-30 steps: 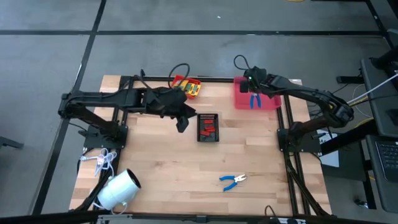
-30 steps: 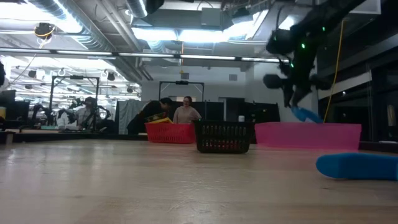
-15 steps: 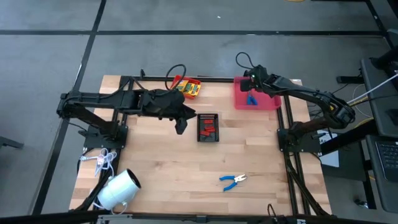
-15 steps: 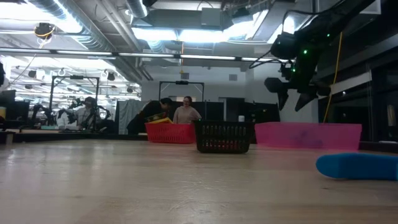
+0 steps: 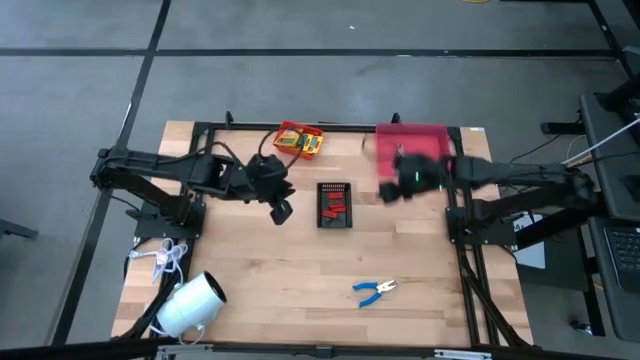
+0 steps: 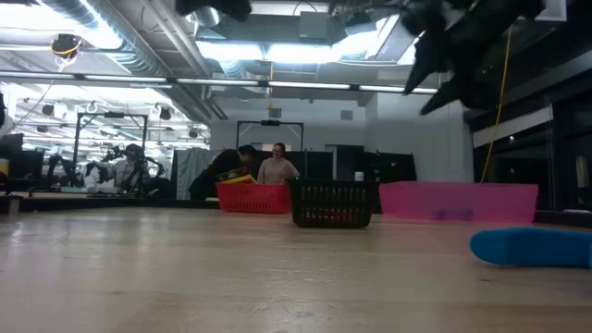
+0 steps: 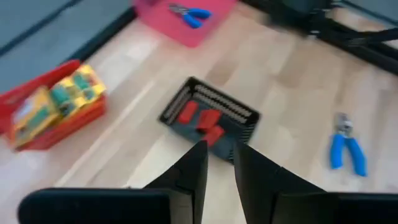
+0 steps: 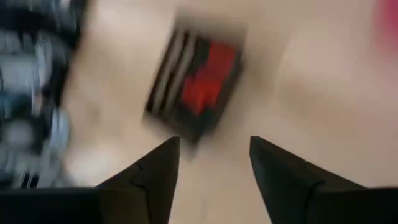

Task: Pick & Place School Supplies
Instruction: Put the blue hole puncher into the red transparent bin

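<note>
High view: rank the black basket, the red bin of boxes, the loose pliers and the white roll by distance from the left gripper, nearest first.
From the left gripper:
1. Black basket, just right.
2. Red bin, at the far edge.
3. White roll and loose pliers, both near the front edge, too close to call.

A black mesh basket [image 6: 334, 204] stands on the wooden table [image 6: 231, 277] toward its far edge, between a red basket [image 6: 252, 198] and a pink tray [image 6: 458, 201]. A blue handle [image 6: 531, 247] lies nearer, toward the right edge. Two people [image 6: 262, 166] are beyond the table.
</note>
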Tool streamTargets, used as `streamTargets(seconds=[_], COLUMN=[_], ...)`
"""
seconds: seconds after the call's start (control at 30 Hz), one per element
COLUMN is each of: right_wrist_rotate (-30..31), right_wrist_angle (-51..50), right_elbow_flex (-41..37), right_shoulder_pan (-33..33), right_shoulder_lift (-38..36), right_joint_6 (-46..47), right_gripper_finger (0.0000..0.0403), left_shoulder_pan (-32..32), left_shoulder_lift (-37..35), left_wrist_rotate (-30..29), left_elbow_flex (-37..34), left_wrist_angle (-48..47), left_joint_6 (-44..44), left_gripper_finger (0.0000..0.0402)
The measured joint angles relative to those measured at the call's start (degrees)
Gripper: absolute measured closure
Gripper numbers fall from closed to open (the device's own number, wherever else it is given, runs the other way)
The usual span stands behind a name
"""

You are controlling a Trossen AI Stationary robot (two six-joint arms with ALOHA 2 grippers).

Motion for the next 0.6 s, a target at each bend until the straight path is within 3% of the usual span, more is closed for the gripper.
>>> streamTargets(seconds=[0.17, 0.3, 0.4, 0.6], right_wrist_rotate=[-0.5, -0.3, -0.1, 0.1], right_wrist_angle=[-4.5, -2.9, -1.5, -0.8], right_elbow_flex=[0.0, 0.0, 0.0, 0.0], right_shoulder_pan=[19.9, 31.0, 36.9, 44.2], right_shoulder_lift=[1.2, 3.4, 6.1, 14.0], right_joint_6=[18.0, 22.5, 17.8, -4.6], right_gripper_finger=[0.0235, 0.0252, 0.0261, 0.0274], left_shoulder_pan=[-1.7, -2.0, -2.0, -1.9], left_shoulder_lift=[-1.4, -2.5, -3.2, -3.2], left_wrist_rotate=[-7.6, -8.9, -8.9, -9.0], left_elbow_flex=[0.0, 0.0, 0.0, 0.0], left_wrist_angle=[-1.4, -1.7, -1.8, -1.7], left_joint_6=[-1.3, 0.0, 2.5, 3.2], left_gripper_finger=[0.0329, 0.0329, 0.0329, 0.0329])
